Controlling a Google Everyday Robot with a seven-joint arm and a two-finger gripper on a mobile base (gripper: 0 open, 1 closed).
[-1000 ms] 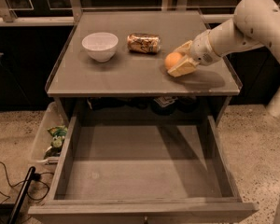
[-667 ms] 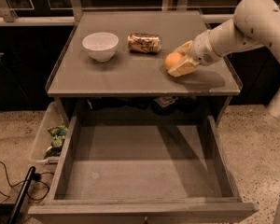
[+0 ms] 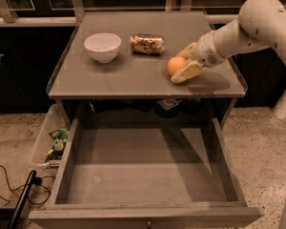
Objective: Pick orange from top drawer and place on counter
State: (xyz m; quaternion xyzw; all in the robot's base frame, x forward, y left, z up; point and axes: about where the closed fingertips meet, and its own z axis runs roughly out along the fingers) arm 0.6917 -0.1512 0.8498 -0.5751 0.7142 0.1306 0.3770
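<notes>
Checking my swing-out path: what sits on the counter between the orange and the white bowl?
Only the can, lying on its side, in the camera view. The gripper is at the orange on the counter, near its right edge.

Cream end effector (image 3: 180, 65) by orange fruit (image 3: 174, 65) on grey counter (image 3: 124, 75).

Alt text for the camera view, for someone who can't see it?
The gripper is at the orange on the counter, beside a can and a white bowl; the top drawer below stands open.
</notes>
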